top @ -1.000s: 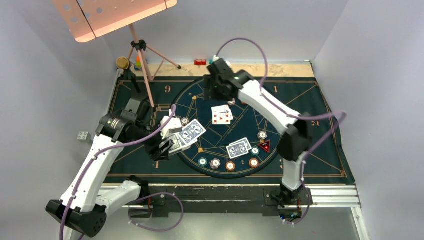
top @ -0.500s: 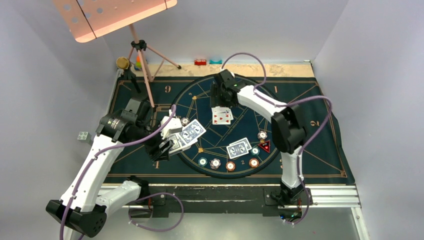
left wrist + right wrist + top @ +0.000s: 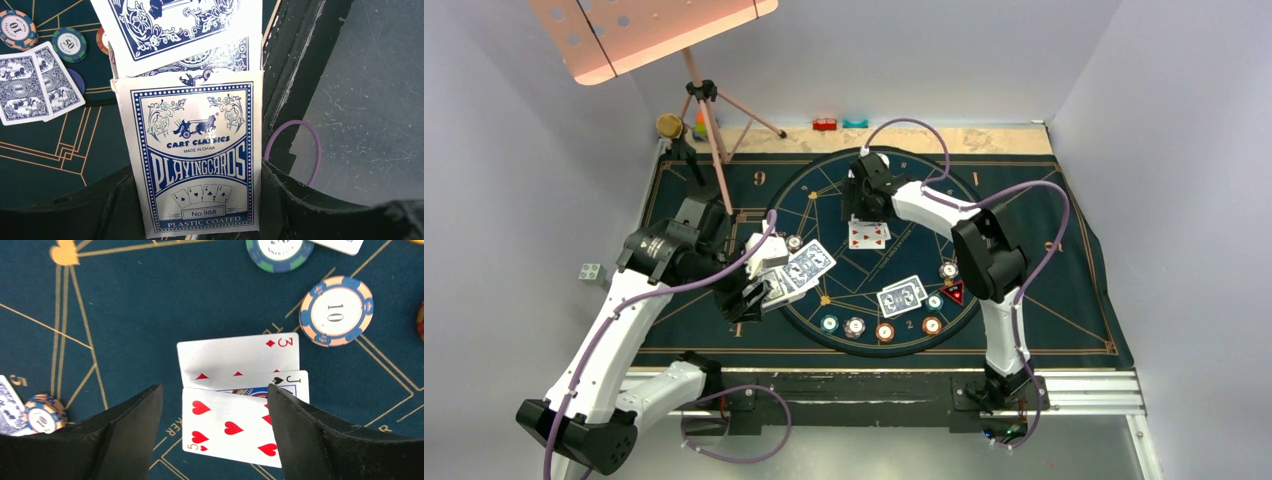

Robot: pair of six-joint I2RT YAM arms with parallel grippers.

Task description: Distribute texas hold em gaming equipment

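1 card box (image 3: 195, 160), cards (image 3: 180, 30) poking out | L claw (image 3: 762, 285) grips it | R claw (image 3: 214, 390) open

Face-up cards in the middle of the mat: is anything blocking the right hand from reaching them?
Nothing visible does. The right hand hangs open right over the three face-up cards, straddling them. The nearest chip lies off to one side, clear of the cards.

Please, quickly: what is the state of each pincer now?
Left pincer: closed, holding the card box.
Right pincer: open, holding nothing, above the face-up cards.
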